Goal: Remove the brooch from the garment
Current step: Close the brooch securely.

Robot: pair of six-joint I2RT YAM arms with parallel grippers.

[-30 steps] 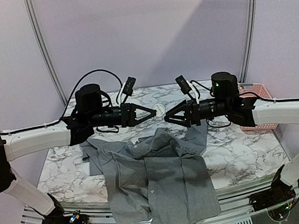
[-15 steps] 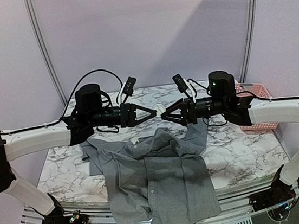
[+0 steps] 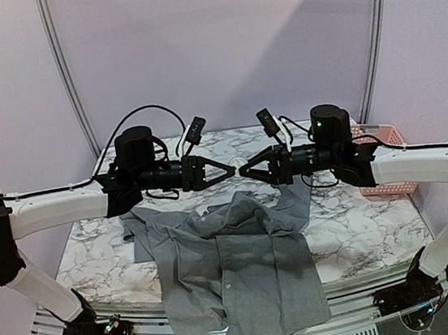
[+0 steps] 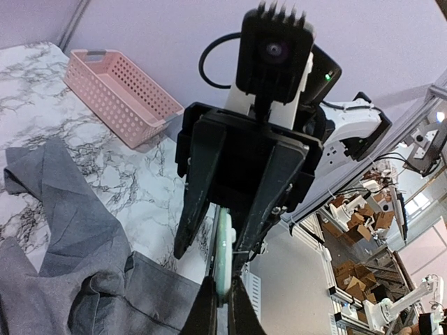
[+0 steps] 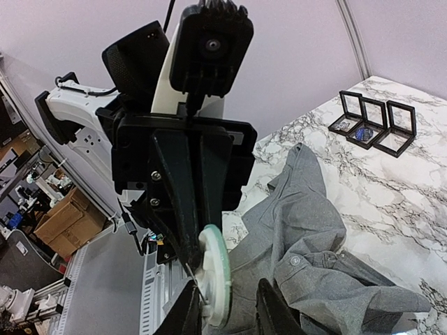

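Note:
The brooch [image 5: 215,273], a round pale green and white disc with a thin pin, hangs in mid-air above the table. My left gripper [image 4: 222,307] is shut on its edge. My right gripper [image 5: 227,310] faces it tip to tip, open, its fingers on either side of the disc. One finger lies against the brooch [image 4: 224,252] and the other stands a little off it. In the top view the left gripper [image 3: 232,171] and right gripper [image 3: 246,171] meet over the garment [image 3: 244,263], a grey buttoned shirt spread on the marble table and hanging over its near edge.
A pink basket [image 3: 384,166] stands at the table's right edge, also seen as the pink basket [image 4: 122,91] in the left wrist view. Three small black display boxes [image 5: 370,122] sit on the marble table [image 3: 95,249] at the far side.
My right arm has moved left until its fingertips reach the left gripper's, and its jaws have narrowed round the brooch. The left arm and the garment have stayed put.

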